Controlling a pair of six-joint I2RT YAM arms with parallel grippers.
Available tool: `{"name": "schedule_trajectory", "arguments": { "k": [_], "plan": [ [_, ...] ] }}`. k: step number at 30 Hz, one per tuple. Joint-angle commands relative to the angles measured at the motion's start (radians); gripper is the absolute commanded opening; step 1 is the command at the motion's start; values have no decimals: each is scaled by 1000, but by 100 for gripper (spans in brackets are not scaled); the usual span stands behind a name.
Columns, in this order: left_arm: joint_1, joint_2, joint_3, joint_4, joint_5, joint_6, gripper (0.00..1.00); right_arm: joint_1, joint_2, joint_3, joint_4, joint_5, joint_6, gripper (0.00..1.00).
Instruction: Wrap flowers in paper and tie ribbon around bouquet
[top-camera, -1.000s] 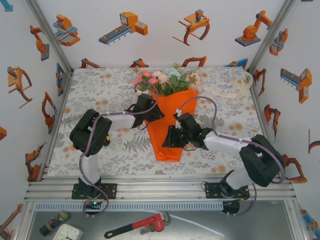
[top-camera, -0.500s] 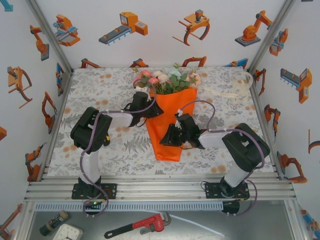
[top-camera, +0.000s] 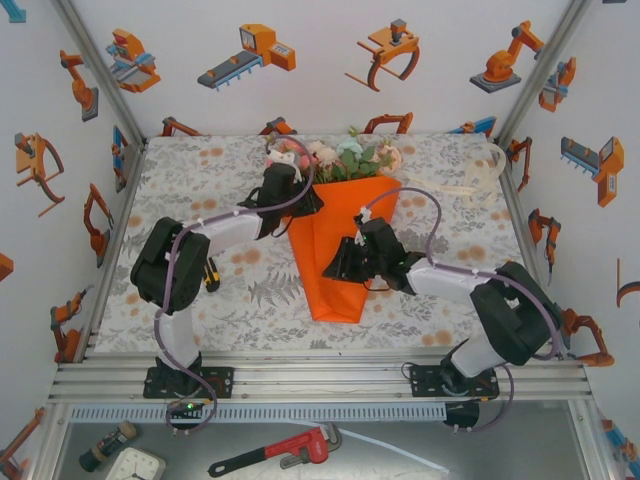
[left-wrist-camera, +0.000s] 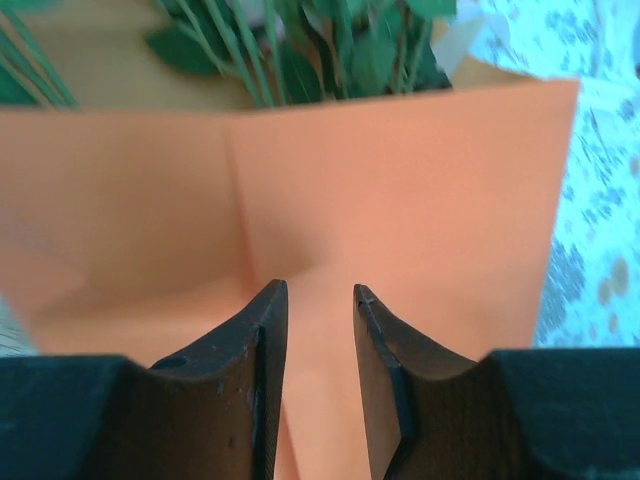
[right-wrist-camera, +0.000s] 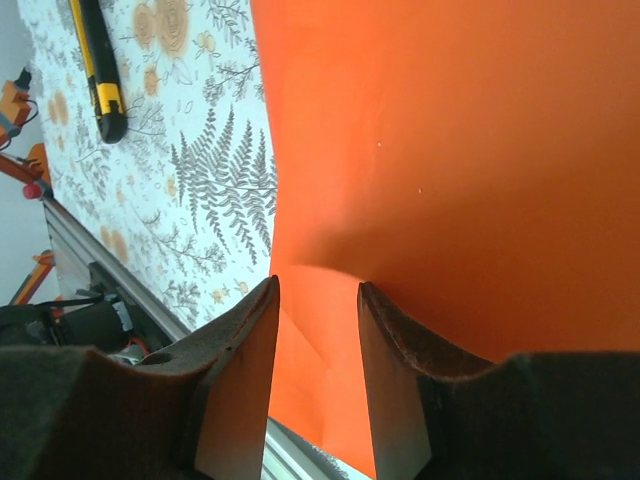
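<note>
The bouquet lies mid-table as a bright-orange paper (top-camera: 345, 215) cone, tip toward the arms. The flowers (top-camera: 335, 158) stick out of its far end, and their green stems (left-wrist-camera: 300, 50) show above the paper (left-wrist-camera: 420, 200) edge. My left gripper (top-camera: 303, 205) sits at the cone's upper-left corner; its jaws (left-wrist-camera: 320, 290) stand apart just over the paper, gripping nothing that I can see. My right gripper (top-camera: 332, 270) hovers over the cone's middle, open (right-wrist-camera: 318, 285), with the paper (right-wrist-camera: 460, 150) and a folded edge beneath. The cream ribbon (top-camera: 468, 185) lies loose at the back right.
A yellow-and-black tool (right-wrist-camera: 95, 70) lies on the floral tablecloth (top-camera: 230, 300) left of the cone, under my left arm (top-camera: 208, 272). White walls close the table on three sides. A metal rail (top-camera: 320, 380) runs along the front; a red wrench (top-camera: 285, 450) lies below it.
My left gripper has slid toward the back, from the cone's left side up to its top-left corner. My right gripper has shifted a little toward the back over the cone's middle.
</note>
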Motion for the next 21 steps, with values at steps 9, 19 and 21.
{"name": "schedule_trajectory", "arguments": {
  "k": [9, 19, 21],
  "plan": [
    [83, 171, 130, -67, 26, 96, 30, -5, 65, 25, 6, -4, -23, 39],
    [109, 107, 143, 34, 104, -37, 34, -5, 15, 49, -29, -19, -18, 39],
    [115, 61, 121, 39, 102, -51, 35, -5, -3, 46, -29, -16, -19, 39]
  ]
}}
